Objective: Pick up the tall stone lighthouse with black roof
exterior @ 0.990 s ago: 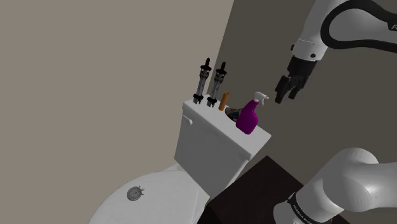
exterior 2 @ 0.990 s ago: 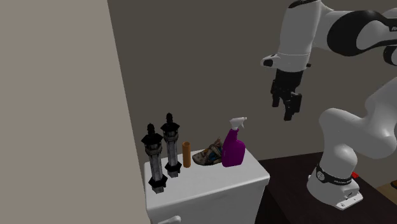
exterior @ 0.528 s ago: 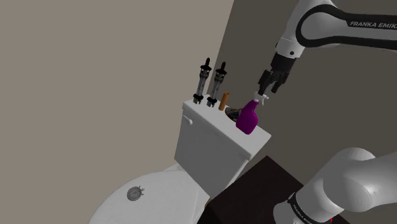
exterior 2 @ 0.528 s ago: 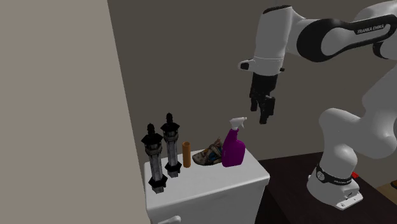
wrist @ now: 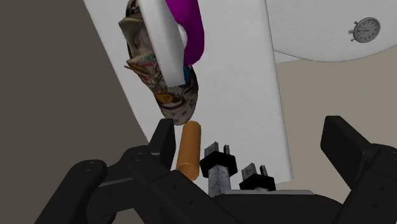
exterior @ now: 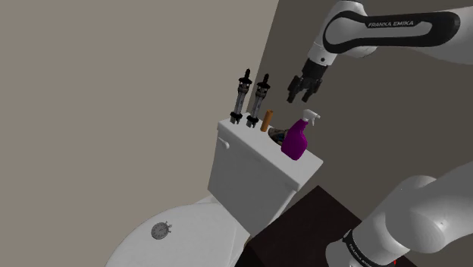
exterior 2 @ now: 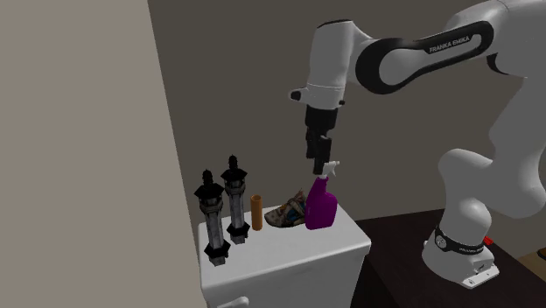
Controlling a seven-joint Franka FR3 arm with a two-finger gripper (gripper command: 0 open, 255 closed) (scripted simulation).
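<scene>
The black two-finger gripper (exterior: 301, 91) hangs above the white toilet tank (exterior: 258, 171), its fingers spread apart. On this tank stand two tall grey lighthouses with black roofs (exterior: 261, 95), just beside a small orange cylinder (exterior: 266, 120).

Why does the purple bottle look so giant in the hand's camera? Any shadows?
Wrist view: the purple spray bottle is near the lens, so it looms, cut by the edge; second exterior view: small and whole; both: no cast shadows on the white tank top.

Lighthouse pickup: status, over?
Pincer open, empty, near purple spray bottle. Lighthouse pair upright on toilet tank, untouched. Orange cylinder beside them.
</scene>
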